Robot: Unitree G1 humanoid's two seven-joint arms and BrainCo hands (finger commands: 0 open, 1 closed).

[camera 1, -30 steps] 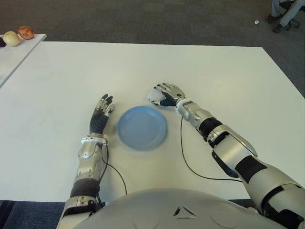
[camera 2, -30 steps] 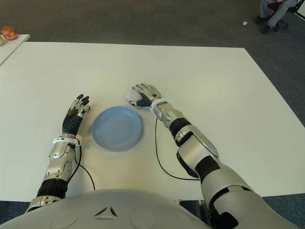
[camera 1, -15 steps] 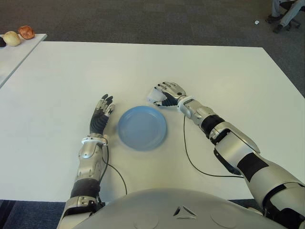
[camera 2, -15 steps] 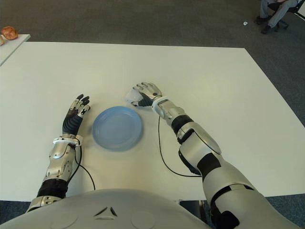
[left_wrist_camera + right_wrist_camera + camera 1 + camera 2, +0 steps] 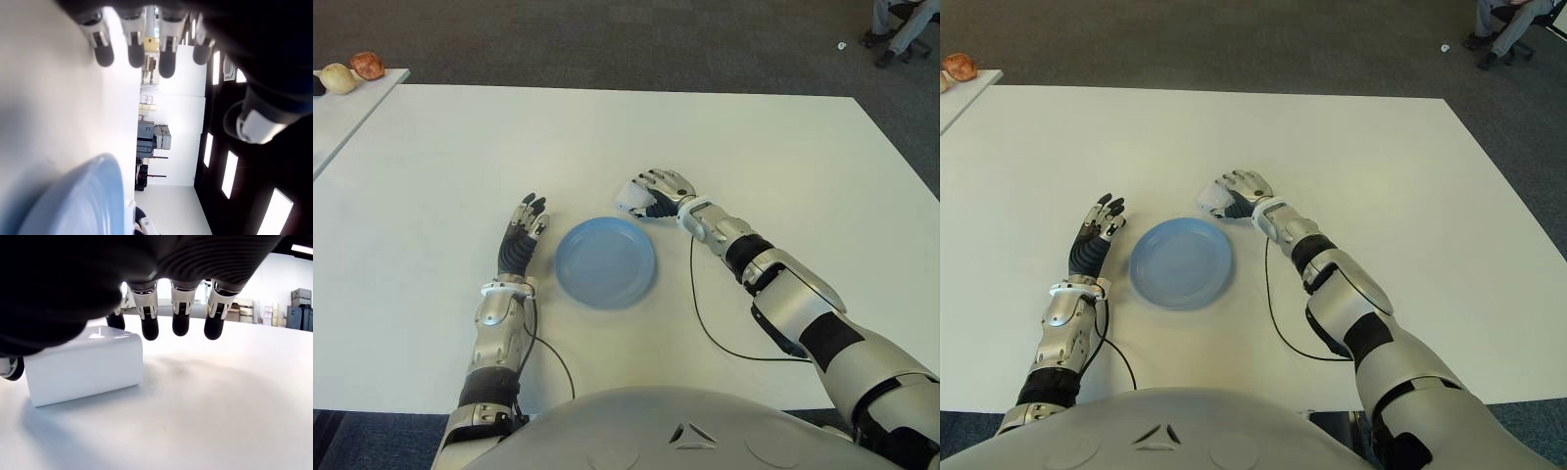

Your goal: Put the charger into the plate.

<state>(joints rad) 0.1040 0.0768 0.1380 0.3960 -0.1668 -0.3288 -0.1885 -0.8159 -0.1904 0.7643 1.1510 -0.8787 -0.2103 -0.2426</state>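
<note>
So the white charger (image 5: 631,199) is sitting on the white bench (image 5: 724,137) just off the upper right edge of the blue plate (image 5: 606,261), near the middle of the frame in the eye views. It's not in the plate, it's down flat on the bench top beside it.

The right robot hand (image 5: 654,192) is draped right over the charger, coming in from the right side of the frame. In the right wrist view you can see the white block (image 5: 85,364) on the bench, with the fingertips (image 5: 149,328) hanging down above and just behind it. One dark fingertip sits at the far top edge of the block and another dark bit shows at its other end, but I honestly can't tell if the fingers are actually squeezing it or just cupped over it. The three fingers to the side are clearly off the bench and not touching anything.

The left robot hand (image 5: 521,238) is left of the plate, fingers stretched out straight and pointing toward the top of the frame, holding nothing. Its wrist view shows the fingertips (image 5: 130,49) lined up over the bench, with the plate rim (image 5: 83,196) close by.

Up in the top left corner there's a second table (image 5: 352,103) with a couple of round things (image 5: 350,72) on it, one pale and one reddish. Top right corner, a person's legs (image 5: 901,24) by a chair on the grey carpet (image 5: 607,39).
</note>
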